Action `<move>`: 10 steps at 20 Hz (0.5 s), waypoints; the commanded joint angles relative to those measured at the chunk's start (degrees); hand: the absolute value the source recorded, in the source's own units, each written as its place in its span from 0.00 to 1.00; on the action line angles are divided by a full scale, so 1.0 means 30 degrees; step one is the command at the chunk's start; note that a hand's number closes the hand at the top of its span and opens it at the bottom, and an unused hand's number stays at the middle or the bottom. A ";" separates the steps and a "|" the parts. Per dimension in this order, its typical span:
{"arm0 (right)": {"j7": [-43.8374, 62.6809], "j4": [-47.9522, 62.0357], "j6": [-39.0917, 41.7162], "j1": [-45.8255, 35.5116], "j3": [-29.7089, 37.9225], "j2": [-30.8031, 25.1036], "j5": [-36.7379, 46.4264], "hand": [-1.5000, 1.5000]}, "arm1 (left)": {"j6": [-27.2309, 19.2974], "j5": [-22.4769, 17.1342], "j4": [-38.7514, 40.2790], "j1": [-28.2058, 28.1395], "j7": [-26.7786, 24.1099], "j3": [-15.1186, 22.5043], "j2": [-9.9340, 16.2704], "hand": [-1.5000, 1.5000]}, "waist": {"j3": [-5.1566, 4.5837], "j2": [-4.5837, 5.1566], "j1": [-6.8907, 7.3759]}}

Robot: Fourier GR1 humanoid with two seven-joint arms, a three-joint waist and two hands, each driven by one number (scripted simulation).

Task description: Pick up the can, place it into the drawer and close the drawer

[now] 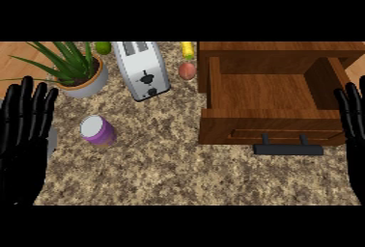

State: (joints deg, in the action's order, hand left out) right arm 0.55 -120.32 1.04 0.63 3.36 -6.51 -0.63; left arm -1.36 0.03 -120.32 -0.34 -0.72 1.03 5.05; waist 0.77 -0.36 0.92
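Note:
A purple can (98, 130) with a pale lid stands upright on the speckled counter, left of centre. The wooden drawer (269, 134) at the right is pulled open, its inside bare, with a dark handle (288, 149) on its front. My left hand (25, 130) shows at the left edge with straight fingers pointing up, a little left of the can and not touching it. At the right edge, beside the drawer's right wall, my right hand (354, 120) also stands open with fingers up.
A potted green plant (75, 67) stands at the back left. A silver toaster (141, 69) lies behind the can. A reddish-brown fruit (187, 71), a yellow item (187, 48) and a green one (103, 47) sit along the back edge.

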 commanded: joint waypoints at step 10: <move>0.2821 0.1190 -0.1037 0.1538 0.0004 0.0974 -0.0039 0.00 | 0.5038 -0.8381 0.4551 -0.1237 0.3858 -0.6149 0.5271 0.00 | -0.0260 0.0166 -0.0304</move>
State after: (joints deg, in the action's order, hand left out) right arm 5.27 -118.13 -1.12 3.33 3.27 -4.01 -1.07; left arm 12.10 -19.37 -111.12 -4.06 3.63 -12.88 16.47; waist -0.01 0.17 0.18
